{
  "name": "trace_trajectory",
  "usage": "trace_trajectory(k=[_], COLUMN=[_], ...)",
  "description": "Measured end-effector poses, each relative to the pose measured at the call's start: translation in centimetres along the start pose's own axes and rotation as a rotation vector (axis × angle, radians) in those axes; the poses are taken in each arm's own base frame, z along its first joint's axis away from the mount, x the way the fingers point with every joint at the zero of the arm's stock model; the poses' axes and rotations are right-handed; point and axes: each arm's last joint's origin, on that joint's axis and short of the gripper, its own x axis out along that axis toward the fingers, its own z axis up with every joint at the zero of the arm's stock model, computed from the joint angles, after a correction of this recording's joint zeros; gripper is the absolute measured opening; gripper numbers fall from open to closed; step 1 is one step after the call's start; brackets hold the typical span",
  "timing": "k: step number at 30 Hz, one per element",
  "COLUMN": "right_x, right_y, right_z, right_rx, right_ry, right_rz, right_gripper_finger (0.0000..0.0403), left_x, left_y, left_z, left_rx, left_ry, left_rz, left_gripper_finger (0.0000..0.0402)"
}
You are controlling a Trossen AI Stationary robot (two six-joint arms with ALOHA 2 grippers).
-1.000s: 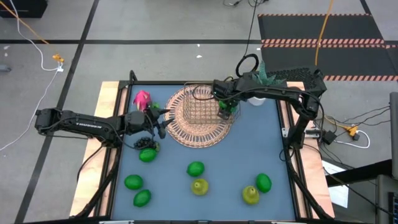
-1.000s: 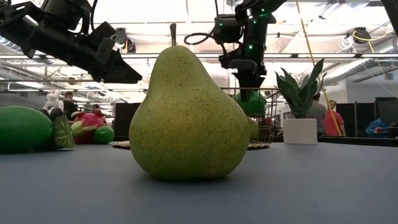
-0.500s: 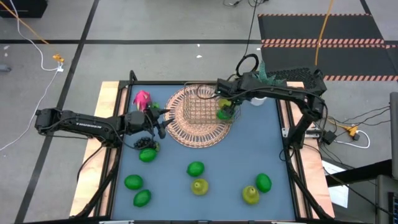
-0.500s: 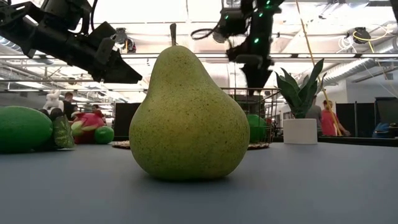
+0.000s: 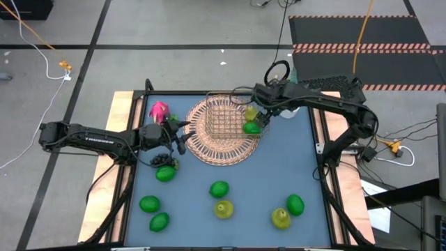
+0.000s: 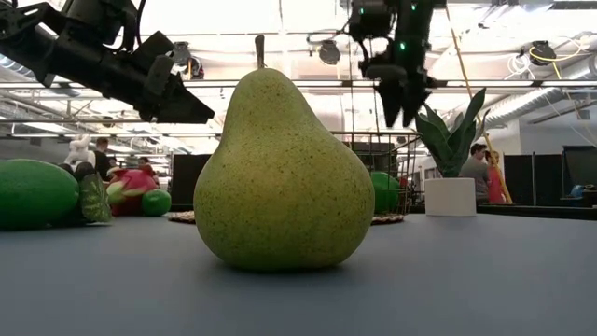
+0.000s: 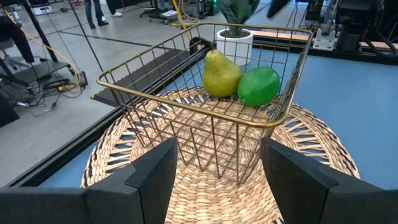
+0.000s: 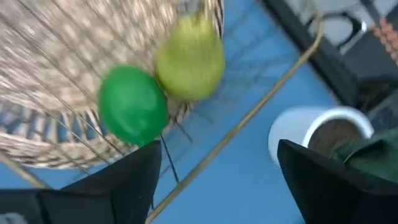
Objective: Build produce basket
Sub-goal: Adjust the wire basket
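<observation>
The copper wire basket [image 5: 224, 118] stands on a round woven mat [image 5: 209, 146]. A pear [image 7: 221, 73] and a lime [image 7: 258, 86] lie on its floor at the right side. My right gripper [image 5: 265, 115] hangs open and empty above the basket's right rim; its wrist view looks down on the lime [image 8: 132, 112] and pear [image 8: 189, 59]. My left gripper [image 7: 217, 186] waits open at the mat's left edge, facing the basket. The pink dragon fruit [image 5: 160, 110] and a dark grape bunch [image 5: 165, 161] lie near it. More limes [image 5: 219, 189] and pears [image 5: 223, 208] lie near the front.
A potted plant in a white pot [image 5: 287, 110] stands just right of the basket, close under my right arm. In the low view a pear [image 6: 283, 177] fills the foreground. Loose fruit lies scattered along the table's near half; bare table lies between it and the mat.
My right gripper has let go of a lime, which has dropped onto the basket floor beside the pear. The gripper has then risen and drawn toward the table's right edge, rolling at the wrist.
</observation>
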Motion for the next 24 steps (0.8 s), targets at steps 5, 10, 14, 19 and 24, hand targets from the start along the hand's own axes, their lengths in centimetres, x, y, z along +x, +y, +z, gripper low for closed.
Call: trace_trajectory(k=[5,10,14,19,24], right_x=[2.5,4.0,4.0,3.9,3.8], right_y=[0.1,0.5,0.8,1.1,1.0], right_z=[-1.6,-1.9,-1.0,0.3,1.2], right_rx=[0.039,0.028,0.001,-0.018,-0.016], right_ry=[0.09,0.072,-0.018,-0.142,-0.219], right_rz=[-0.036,0.001,0.033,0.105,0.14], right_gripper_finger=[0.0288,0.0273,0.0262,0.0251,0.0244], left_x=[0.0,0.0,0.0,0.0,0.0], left_y=[0.0,0.0,0.0,0.0,0.0], left_z=[0.0,0.0,0.1,0.1,0.1], left_rx=[0.0,0.001,-0.001,0.004,0.016], left_ry=[0.001,-0.002,-0.007,-0.012,-0.012], left_rz=[0.0,0.0,-0.001,-0.001,-0.001], left_gripper_finger=[0.0232,0.0232,0.0232,0.0232,0.0232])
